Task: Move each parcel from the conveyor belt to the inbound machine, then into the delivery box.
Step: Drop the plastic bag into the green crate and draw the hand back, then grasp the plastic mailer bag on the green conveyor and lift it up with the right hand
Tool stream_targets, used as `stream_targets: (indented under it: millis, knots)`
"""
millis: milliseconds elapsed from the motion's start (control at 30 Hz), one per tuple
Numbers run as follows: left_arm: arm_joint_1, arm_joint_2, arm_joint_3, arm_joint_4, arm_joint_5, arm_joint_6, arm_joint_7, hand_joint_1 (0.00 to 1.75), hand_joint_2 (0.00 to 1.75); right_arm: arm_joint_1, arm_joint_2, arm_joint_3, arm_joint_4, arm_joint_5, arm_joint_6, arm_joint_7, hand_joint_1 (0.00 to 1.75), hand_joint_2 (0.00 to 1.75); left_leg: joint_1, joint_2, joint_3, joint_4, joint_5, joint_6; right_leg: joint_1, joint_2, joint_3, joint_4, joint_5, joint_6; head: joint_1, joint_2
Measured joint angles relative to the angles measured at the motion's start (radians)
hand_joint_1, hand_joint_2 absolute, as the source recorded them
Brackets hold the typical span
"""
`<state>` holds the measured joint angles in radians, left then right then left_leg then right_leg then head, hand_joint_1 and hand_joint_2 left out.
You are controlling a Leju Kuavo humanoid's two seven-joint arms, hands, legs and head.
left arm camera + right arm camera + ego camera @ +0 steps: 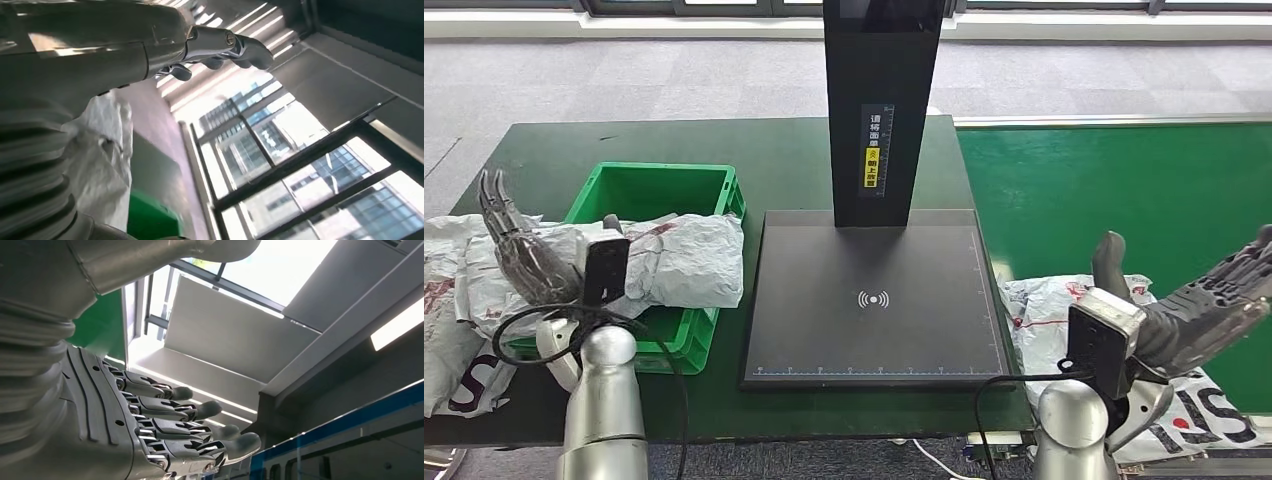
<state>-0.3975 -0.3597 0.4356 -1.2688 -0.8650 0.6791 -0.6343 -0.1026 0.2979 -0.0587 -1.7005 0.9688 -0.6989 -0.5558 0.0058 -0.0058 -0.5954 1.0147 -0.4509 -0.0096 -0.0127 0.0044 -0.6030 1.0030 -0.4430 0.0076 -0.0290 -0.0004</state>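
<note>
A white plastic parcel [679,262] lies across the green delivery box [656,190] on the left of the dark table. More white parcels [449,290] are heaped beside the box at the far left. My left hand [524,255] is raised over them, fingers spread, holding nothing; the left wrist view shows its fingers [225,47] against windows. Another white parcel [1049,305] lies on the green conveyor belt [1124,190] at the right. My right hand [1199,310] hovers above it with fingers straight and empty, seen too in the right wrist view [150,425]. The inbound machine's black plate [874,300] is bare.
The machine's black column [879,100] stands upright at the back of the plate. Black cables loop from both wrists near the table's front edge. Grey floor and windows lie beyond the table.
</note>
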Motion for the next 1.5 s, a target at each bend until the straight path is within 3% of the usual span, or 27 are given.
stream_targets:
  millis: [100,200,333,467,1033,1333,1500]
  knots:
    - [0.047,0.013,-0.121,-0.031,0.368,-0.111,-0.06,0.0,1.75,0.003,-0.001,-0.032,0.005,0.026,0.0,0.014,0.0,1.75,0.0,0.0,-0.001,0.0,0.0,0.0,0.0,0.0,0.0,0.0,0.0,0.0,0.0,0.0]
    - [0.099,0.044,-0.285,-0.122,0.608,-0.274,-0.068,0.0,1.75,0.004,-0.002,-0.09,0.032,0.06,0.0,0.02,0.0,1.75,0.0,-0.001,-0.002,0.0,0.0,0.0,0.0,-0.001,0.0,0.0,0.0,0.0,0.0,0.0]
    - [0.147,0.071,-0.438,-0.235,0.731,-0.457,-0.069,0.0,1.75,-0.012,-0.002,-0.211,0.1,0.105,0.0,0.014,0.0,1.75,0.0,-0.002,-0.002,0.0,-0.001,0.001,0.0,-0.001,0.0,-0.001,0.0,0.001,0.0,0.0]
    - [0.181,0.082,-0.522,-0.311,0.756,-0.552,-0.069,0.0,1.75,-0.036,0.001,-0.314,0.16,0.144,0.0,0.012,0.0,1.75,0.0,-0.001,-0.002,0.0,-0.001,0.001,0.0,-0.001,0.0,-0.001,0.0,0.001,0.0,0.0]
    - [0.242,0.094,-0.668,-0.426,0.753,-0.653,-0.068,0.0,1.75,-0.197,0.028,-0.685,0.461,0.396,0.0,0.068,0.0,1.75,0.0,-0.001,-0.001,0.0,-0.001,0.001,0.0,-0.001,0.0,0.0,0.0,0.001,0.0,0.0]
    - [0.242,0.095,-0.684,-0.43,0.752,-0.654,-0.068,0.0,1.75,-0.23,0.027,-0.755,0.534,0.412,-0.001,0.075,0.0,1.75,0.0,-0.001,-0.001,0.0,-0.001,0.001,0.0,-0.001,0.0,0.0,0.0,0.0,0.0,0.0]
    - [0.243,0.095,-0.686,-0.43,0.75,-0.658,-0.068,0.0,1.75,-0.248,0.02,-0.788,0.578,0.507,-0.001,0.161,0.0,1.75,0.0,-0.001,-0.001,0.0,-0.001,0.001,0.0,-0.001,0.0,0.0,0.0,0.0,0.0,0.0]
